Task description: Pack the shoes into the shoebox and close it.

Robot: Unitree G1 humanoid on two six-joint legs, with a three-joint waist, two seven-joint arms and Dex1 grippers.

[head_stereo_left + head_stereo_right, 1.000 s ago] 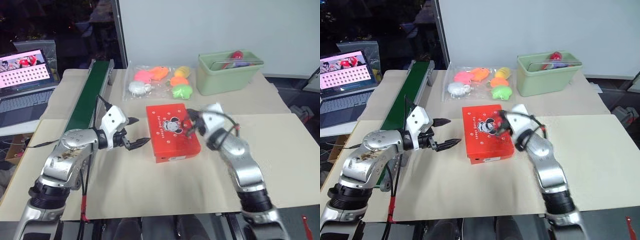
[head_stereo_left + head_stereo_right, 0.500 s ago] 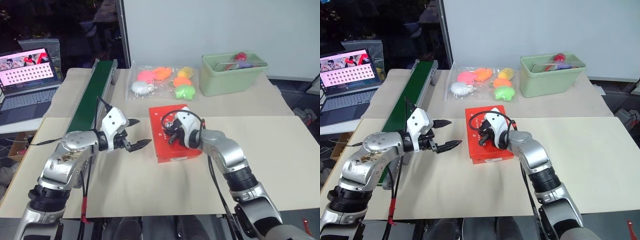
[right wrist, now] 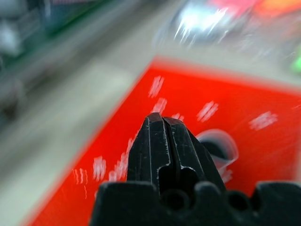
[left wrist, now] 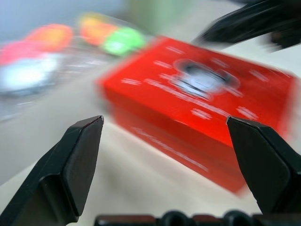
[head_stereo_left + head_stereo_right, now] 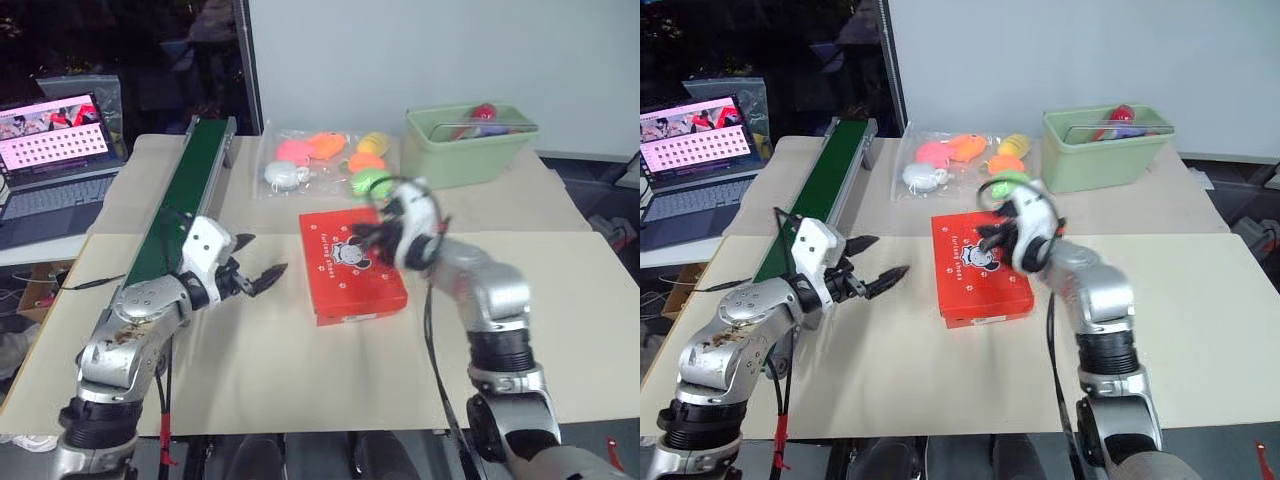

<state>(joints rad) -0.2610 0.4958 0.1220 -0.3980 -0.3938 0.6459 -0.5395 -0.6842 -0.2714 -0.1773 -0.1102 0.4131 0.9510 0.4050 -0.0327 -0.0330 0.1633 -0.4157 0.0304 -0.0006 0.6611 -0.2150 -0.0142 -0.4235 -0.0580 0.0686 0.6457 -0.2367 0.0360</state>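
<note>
I'm seeing the shoebox point(image 5: 352, 263) lying closed mid-table. My right gripper point(image 5: 366, 238) is hovering over its lid, fingers pressed together and empty. My left gripper point(image 5: 258, 272) is waiting left of the box, spread wide, holding nothing.

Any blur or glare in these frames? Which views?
Left wrist view: shoebox and bagged toys smeared, claw fingers crisp. Right wrist view: box lid print streaked, shut claw sharp. Left eye view: right forearm motion-blurred; laptop screen glows bright against the dark background.
</note>
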